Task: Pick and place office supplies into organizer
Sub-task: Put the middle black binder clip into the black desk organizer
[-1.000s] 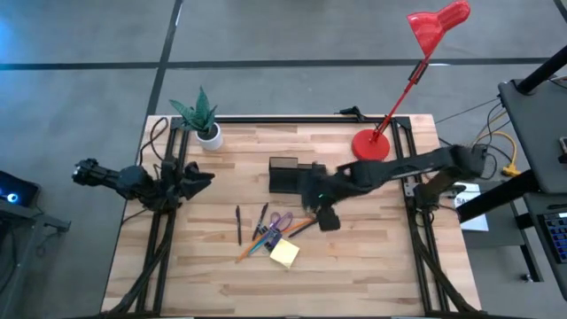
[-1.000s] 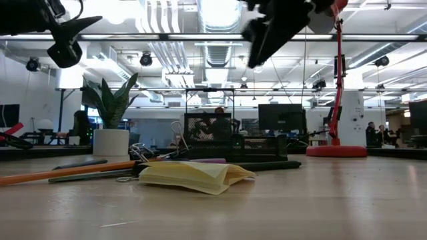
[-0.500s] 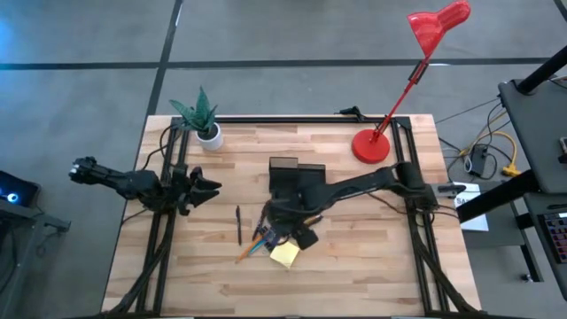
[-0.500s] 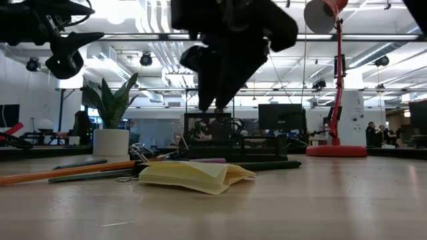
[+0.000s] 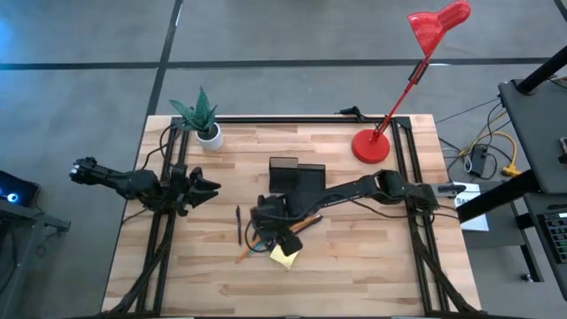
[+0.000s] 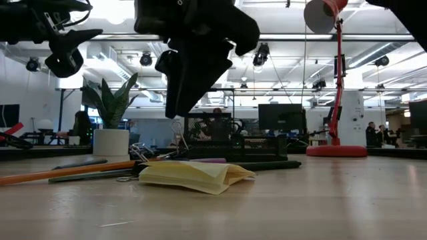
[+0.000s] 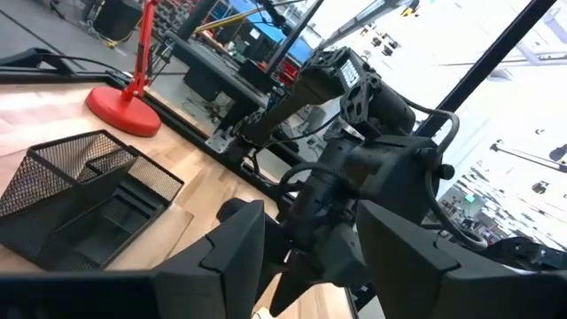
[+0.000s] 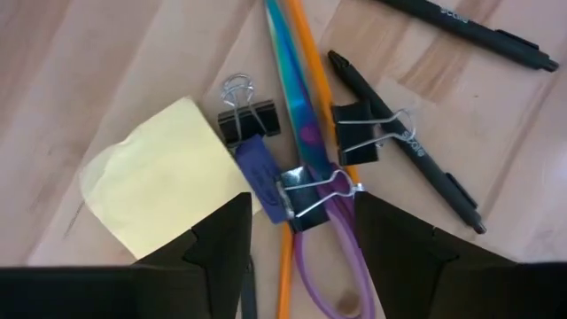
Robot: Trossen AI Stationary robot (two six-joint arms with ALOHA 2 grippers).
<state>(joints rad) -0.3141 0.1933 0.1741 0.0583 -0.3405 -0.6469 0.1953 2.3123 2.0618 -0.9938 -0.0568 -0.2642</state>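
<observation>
Right tool open, low; left tool idle.

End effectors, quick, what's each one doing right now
Left end effector: open, empty, waiting at the table's left side.
Right end effector: open, empty, above the binder clips and scissors.

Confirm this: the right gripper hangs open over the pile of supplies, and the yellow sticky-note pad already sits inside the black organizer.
Not quite. The sticky-note pad lies on the table beside the binder clips, outside the organizer, as the high view shows. The rest holds: the right gripper hangs open over the pile.
</observation>
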